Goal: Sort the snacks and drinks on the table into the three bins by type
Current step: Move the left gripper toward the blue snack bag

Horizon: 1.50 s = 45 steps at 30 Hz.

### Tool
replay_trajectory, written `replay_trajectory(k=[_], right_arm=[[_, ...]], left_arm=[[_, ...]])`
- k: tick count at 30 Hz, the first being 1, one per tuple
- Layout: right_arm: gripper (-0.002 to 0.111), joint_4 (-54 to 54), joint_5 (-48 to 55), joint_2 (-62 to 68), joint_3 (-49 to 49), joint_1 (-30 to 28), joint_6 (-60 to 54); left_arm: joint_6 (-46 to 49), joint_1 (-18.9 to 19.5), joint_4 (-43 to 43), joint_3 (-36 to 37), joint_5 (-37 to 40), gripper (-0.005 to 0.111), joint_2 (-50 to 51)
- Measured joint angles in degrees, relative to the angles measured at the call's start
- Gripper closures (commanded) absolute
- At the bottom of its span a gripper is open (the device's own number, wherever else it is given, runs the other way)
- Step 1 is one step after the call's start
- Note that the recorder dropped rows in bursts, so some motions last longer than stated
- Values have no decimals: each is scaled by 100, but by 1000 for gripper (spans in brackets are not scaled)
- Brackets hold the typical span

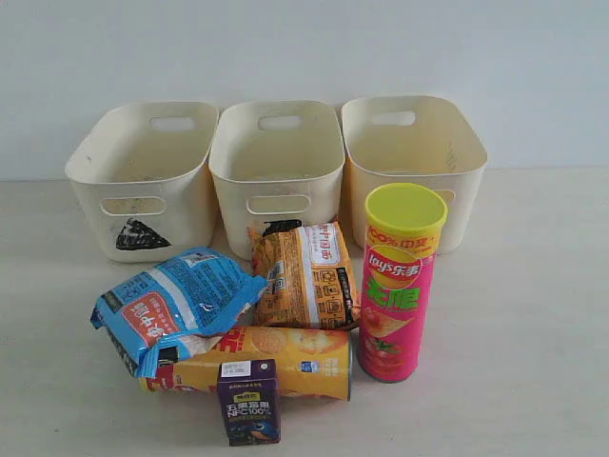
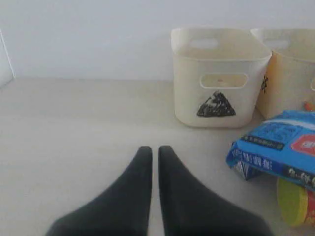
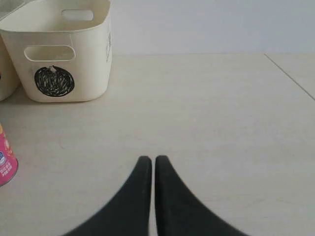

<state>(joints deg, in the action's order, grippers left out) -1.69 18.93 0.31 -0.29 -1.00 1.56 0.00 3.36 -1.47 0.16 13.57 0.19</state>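
Three cream bins stand in a row at the back of the desk (image 1: 533,314), sides touching or almost so.
- Triangle bin (image 1: 143,181): left of the row, black triangle on its front wall.
- Middle bin (image 1: 276,162): its black mark is mostly hidden behind the orange bag.
- Circle bin (image 3: 59,49): right of the row, scribbled black circle under the handle slot.

Snacks and drink cluster in front of the bins; none is inside a bin.
- Blue bag (image 1: 176,305): lies tilted at the left of the cluster, resting on the yellow-orange tube.
- Orange bag (image 1: 304,276): leans up in front of the middle bin.
- Pink Lay's tube (image 1: 402,286): upright, yellow-green lid on, in front of the circle bin.
- Yellow-orange tube (image 1: 285,357): on its side, across the front of the cluster.
- Purple juice box (image 1: 248,402): upright, nearest the camera, just in front of the lying tube.

Left end effector (image 2: 154,150): fingers pressed together, gripping nothing, over bare desk left of the blue bag.
Right end effector (image 3: 149,160): fingers likewise together, empty, over bare desk right of the pink tube.
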Motion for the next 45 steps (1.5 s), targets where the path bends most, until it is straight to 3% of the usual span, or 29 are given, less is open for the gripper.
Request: replay_trajectory(k=[8,21,29,38,45], right_arm=[[108,0,0,0,0,0,0],[108,0,0,0,0,0,0],[108,0,0,0,0,0,0],[108,0,0,0,0,0,0],[108,0,0,0,0,0,0]], left_arm=[[-164,0,-81,0,-1272,102,0],[-2437,0,-222,-70,-3802,102,135],[-2541,0,94,-1074,-4010,102,1511],[-2541,0,1889,-2555,-3865,102,3883],[-2594,0,2849,-2802,-3959,102,5411]])
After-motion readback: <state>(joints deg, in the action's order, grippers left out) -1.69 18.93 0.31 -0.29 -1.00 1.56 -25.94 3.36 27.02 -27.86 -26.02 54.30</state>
